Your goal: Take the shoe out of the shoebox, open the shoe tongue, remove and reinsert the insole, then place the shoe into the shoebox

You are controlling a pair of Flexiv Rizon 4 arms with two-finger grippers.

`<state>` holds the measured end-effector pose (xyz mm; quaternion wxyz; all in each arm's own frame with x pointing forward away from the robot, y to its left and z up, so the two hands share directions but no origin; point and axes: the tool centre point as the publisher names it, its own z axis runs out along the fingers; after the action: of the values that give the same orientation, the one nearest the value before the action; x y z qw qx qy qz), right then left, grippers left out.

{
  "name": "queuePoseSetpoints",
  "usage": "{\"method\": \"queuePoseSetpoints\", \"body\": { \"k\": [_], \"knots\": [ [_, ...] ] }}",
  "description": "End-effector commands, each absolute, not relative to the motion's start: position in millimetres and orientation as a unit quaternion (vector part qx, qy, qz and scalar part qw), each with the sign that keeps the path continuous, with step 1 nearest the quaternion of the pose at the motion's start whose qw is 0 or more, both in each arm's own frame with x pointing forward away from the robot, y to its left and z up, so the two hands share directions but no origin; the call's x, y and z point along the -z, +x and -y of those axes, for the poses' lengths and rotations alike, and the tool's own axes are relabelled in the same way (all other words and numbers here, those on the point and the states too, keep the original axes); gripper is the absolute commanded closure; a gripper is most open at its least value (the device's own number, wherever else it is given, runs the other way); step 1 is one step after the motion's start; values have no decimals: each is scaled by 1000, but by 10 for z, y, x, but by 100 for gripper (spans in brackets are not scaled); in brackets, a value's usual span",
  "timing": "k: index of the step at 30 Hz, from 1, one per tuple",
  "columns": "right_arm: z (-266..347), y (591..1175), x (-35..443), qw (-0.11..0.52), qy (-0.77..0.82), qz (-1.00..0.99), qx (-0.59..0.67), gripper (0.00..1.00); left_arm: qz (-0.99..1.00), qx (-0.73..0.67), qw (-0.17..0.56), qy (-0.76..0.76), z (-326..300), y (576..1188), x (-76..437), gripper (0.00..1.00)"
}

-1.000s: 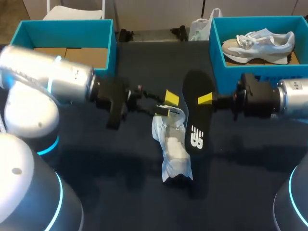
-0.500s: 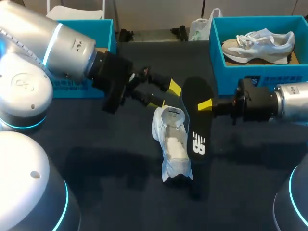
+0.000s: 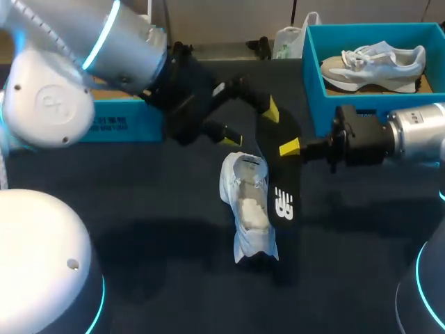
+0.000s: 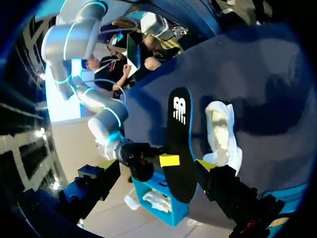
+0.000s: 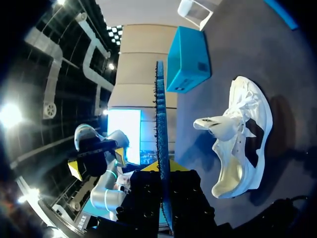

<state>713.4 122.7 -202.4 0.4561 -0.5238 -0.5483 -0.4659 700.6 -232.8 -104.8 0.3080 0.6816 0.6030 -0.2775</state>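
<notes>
From where I stand, the right gripper (image 3: 290, 147) is pinched tight on the black insole (image 3: 278, 177), holding it just beside the white shoe (image 3: 249, 209), which lies on the dark table (image 3: 139, 243) (opening upward). The left gripper (image 3: 252, 123) hangs near the insole's far end, fingers spread wide, gripping nothing.

Dark table (image 3: 139, 278) with a white shoe (image 3: 249, 209) near its middle, a teal shoebox (image 3: 115, 125) at its far-left corner, a second shoebox (image 3: 318, 104) at its far-right corner.
</notes>
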Motion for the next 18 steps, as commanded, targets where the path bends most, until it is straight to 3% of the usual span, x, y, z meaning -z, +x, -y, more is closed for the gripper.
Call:
{"method": "queuePoseSetpoints", "body": {
  "k": [1,6,18],
  "knots": [
    [-1233,7081,1974,452,-528,549,463,100,-641,206,248,696,2405,6990,998,0],
    [-1241,7063,1944,451,-525,553,463,100,-641,206,248,696,2405,6990,998,0],
    [-1291,7024,1839,448,-517,565,462,100,-688,126,104,707,2479,7230,816,0]
  ]
}}
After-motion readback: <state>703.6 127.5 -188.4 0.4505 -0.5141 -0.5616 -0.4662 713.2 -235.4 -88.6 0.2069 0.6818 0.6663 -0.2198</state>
